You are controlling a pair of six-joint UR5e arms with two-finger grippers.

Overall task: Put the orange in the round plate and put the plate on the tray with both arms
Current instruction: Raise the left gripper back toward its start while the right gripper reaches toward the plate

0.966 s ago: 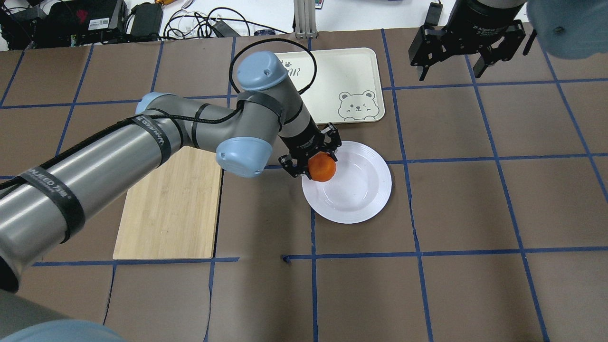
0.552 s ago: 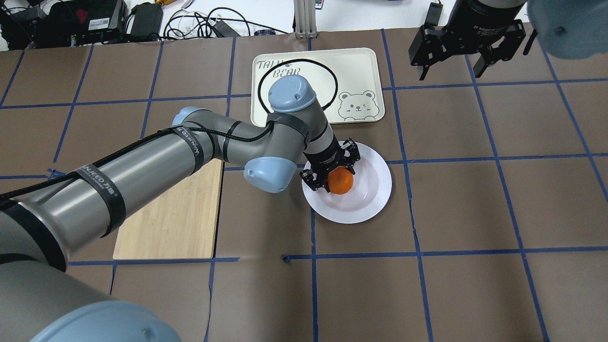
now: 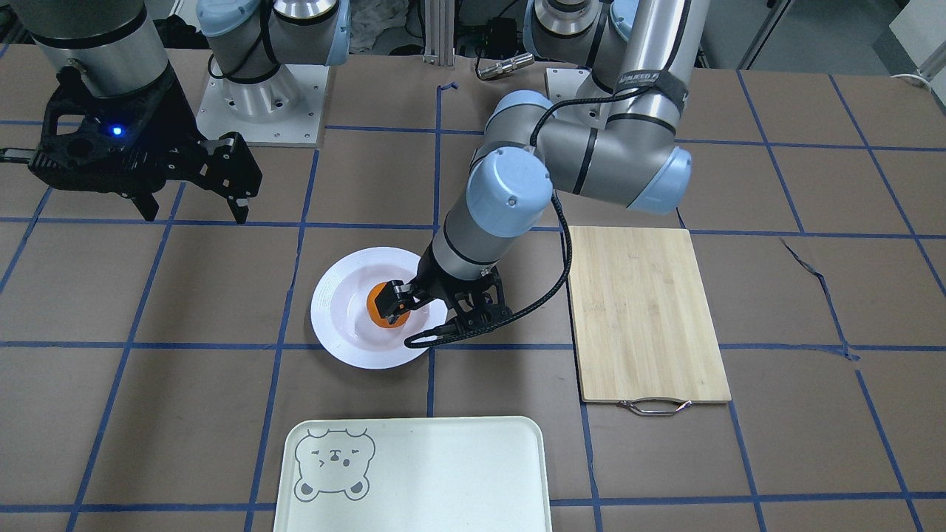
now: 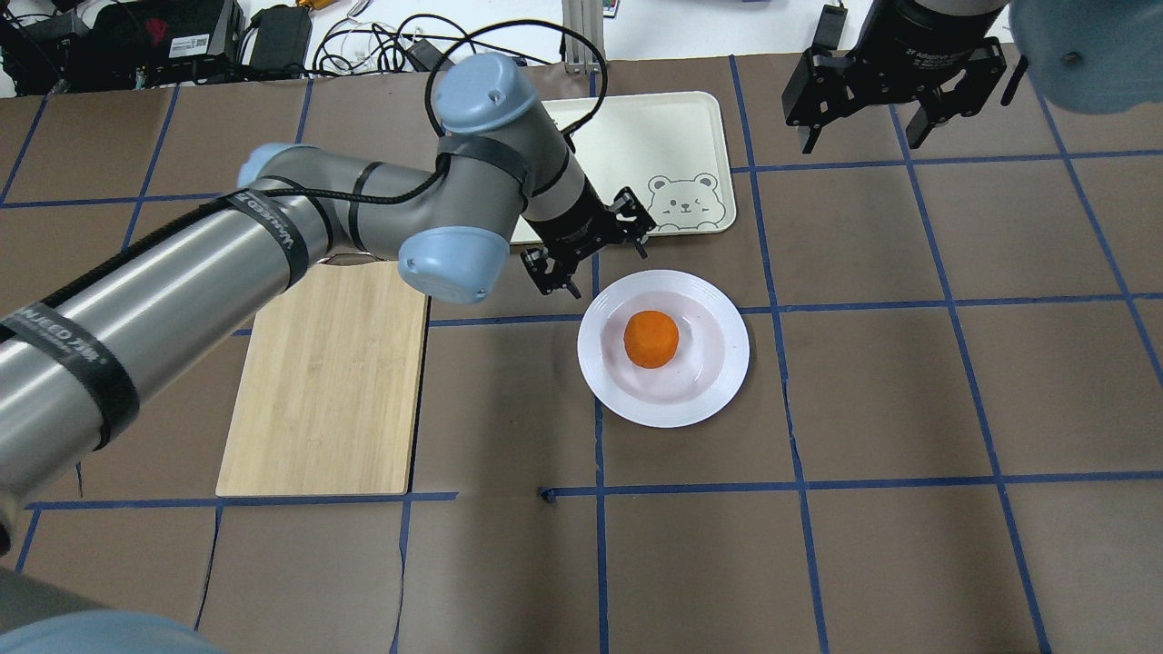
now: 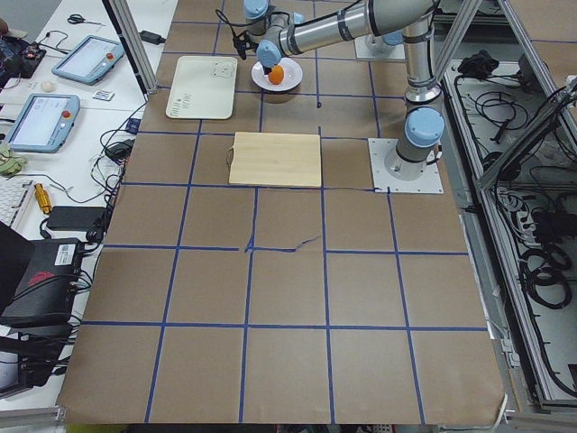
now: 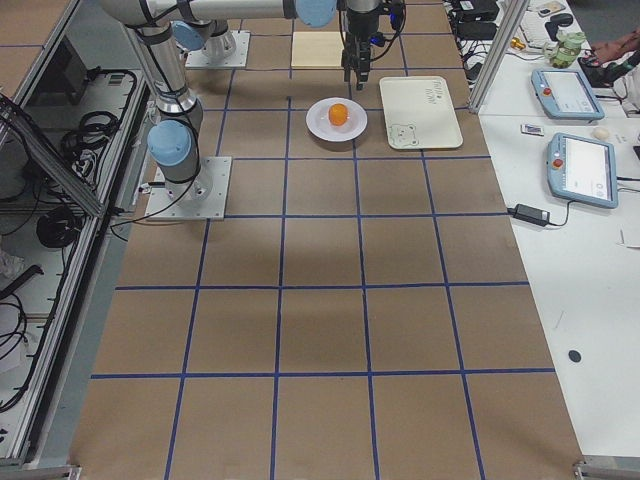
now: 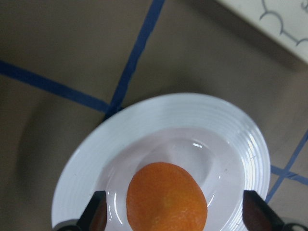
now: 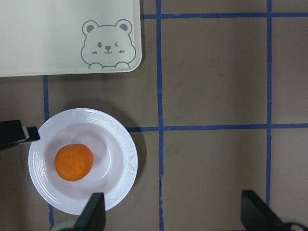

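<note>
The orange lies loose in the well of the white round plate, near its centre. My left gripper is open and empty. It hovers at the plate's far-left rim, between the plate and the cream tray. In the left wrist view the orange sits free on the plate, with the fingers spread wide on either side. In the front view the left gripper overlaps the orange. My right gripper hangs open and empty, high at the far right.
A bamboo cutting board lies left of the plate, partly under my left arm. The tray with the bear face lies just beyond the plate. Cables and devices line the table's far edge.
My left gripper has opened and let go of the orange, which now rests in the plate. The gripper has drawn back toward the tray. The right arm has not moved.
</note>
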